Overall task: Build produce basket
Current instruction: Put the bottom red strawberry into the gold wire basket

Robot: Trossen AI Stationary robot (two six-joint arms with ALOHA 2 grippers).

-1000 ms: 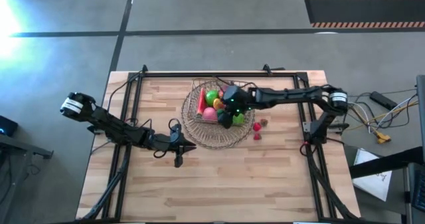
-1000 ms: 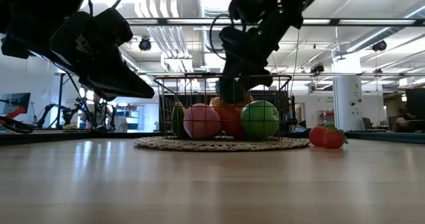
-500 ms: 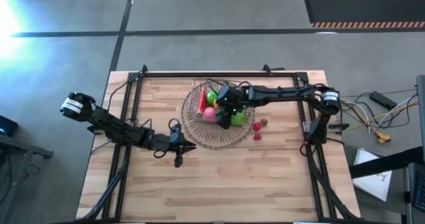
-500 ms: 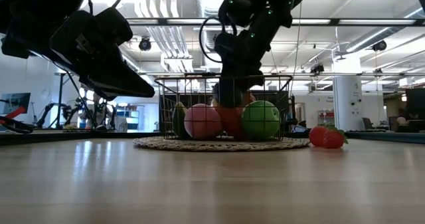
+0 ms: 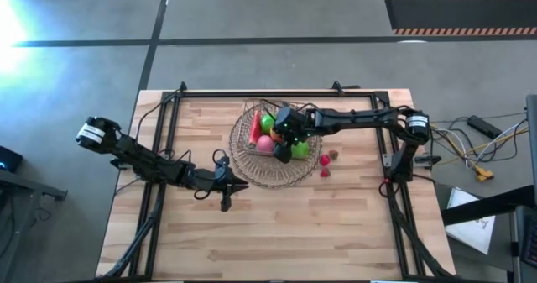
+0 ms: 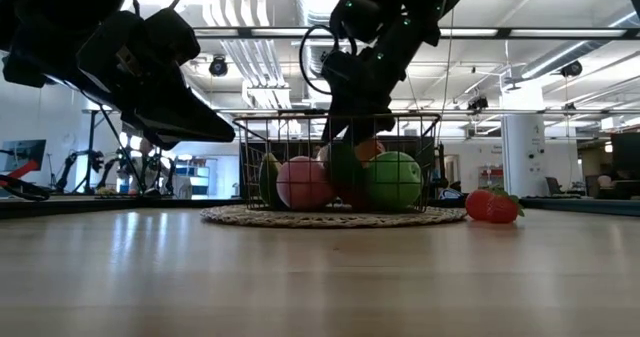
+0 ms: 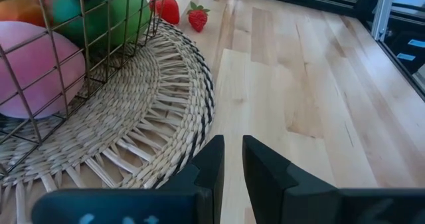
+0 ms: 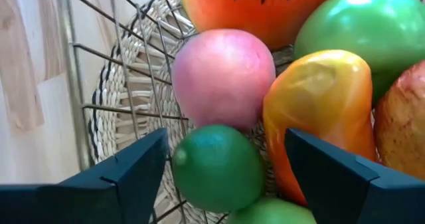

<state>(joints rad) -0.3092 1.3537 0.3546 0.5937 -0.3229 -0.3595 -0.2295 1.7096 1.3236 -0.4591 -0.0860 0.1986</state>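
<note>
A pale wooden desk (image 5: 277, 224) stands on a grey floor. From above, the wire basket (image 5: 273, 132) of produce (image 5: 265, 144) sits on a round woven tray (image 5: 252, 170), the right end effector (image 5: 285, 136) reaching into it. The left end effector (image 5: 239, 186) waits near the tray. At desk level, two strawberries (image 6: 495, 205) lie beside the tray. The left wrist view shows fingers (image 7: 212, 161) narrowly parted. The right wrist view shows wide fingers (image 8: 129, 167) flanking a green lime (image 8: 216, 167), not gripping it.
</note>
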